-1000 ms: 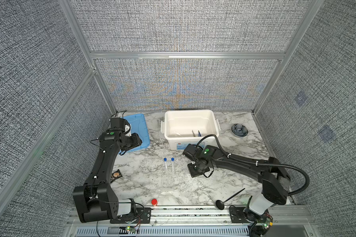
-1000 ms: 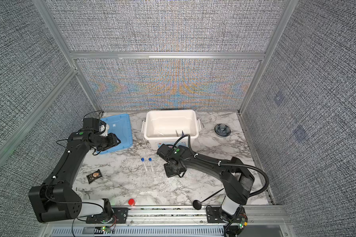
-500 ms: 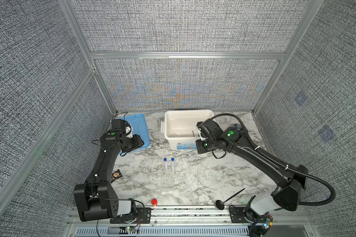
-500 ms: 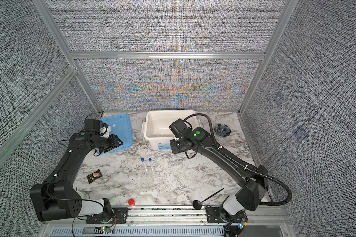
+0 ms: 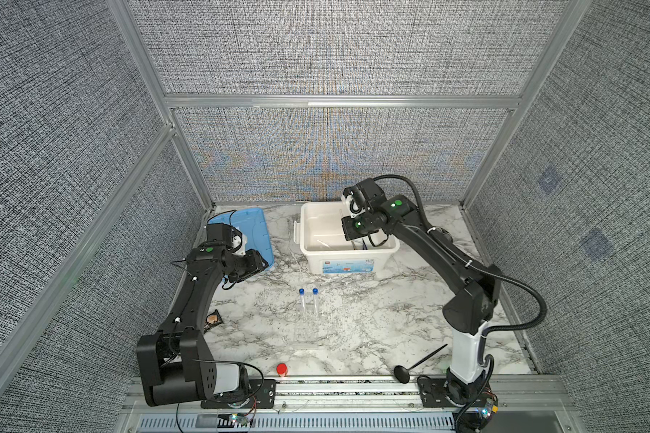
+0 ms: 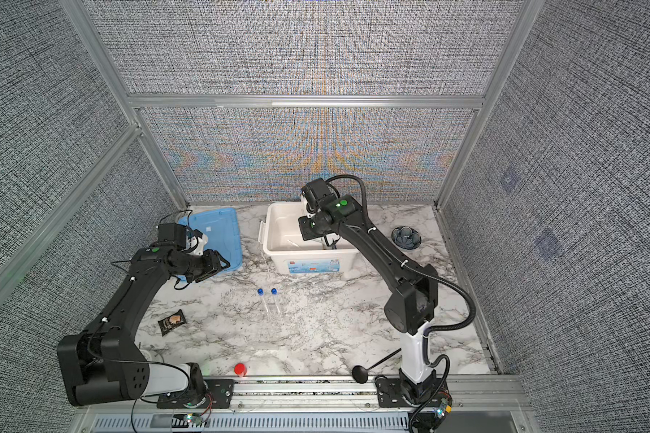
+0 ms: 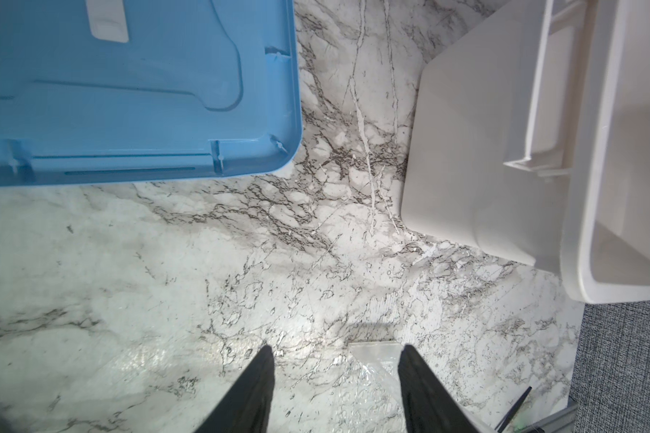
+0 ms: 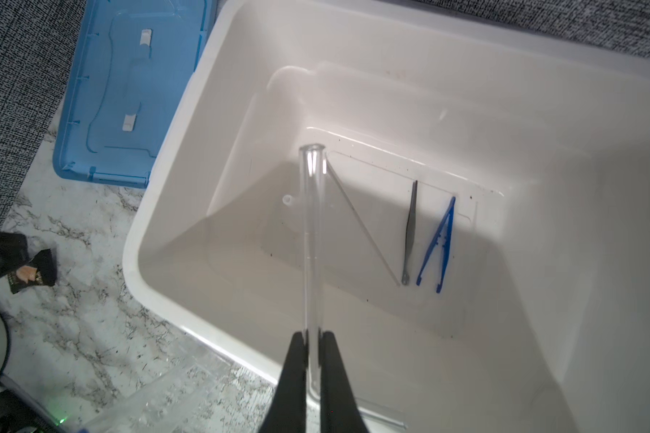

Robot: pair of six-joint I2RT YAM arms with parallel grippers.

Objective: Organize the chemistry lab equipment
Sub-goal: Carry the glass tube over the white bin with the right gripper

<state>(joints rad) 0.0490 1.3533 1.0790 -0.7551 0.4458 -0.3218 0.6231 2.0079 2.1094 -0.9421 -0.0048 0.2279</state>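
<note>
A clear glass tube [image 8: 311,243] is pinched near one end between the closed jaws of the right gripper [image 8: 313,337]. Its length stretches out over the inside of the white bin [image 8: 188,123], and its open rim points toward the far wall. On the bin's floor lie a thin clear rod [image 8: 361,221], silver tweezers [image 8: 409,232] and blue forceps [image 8: 438,247]. The tweezers and forceps lie side by side and apart, and the rod slants with one end close to the tweezers' tip. In both top views the bin sits at the back of the marble tabletop [image 5: 353,337], with the right arm reaching over its rim. In front of the bin, out on the open marble, two blue-capped tubes [image 5: 301,291] lie side by side, caps toward the bin. The left gripper [image 7: 336,356] hangs above bare marble between the blue lid [image 7: 128,93] and the bin, its jaws parted and holding nothing. A black ladle [image 5: 417,363] lies near the right arm's base, and a grey-blue flower-shaped dish [image 6: 406,238] sits to the right of the bin.
</note>
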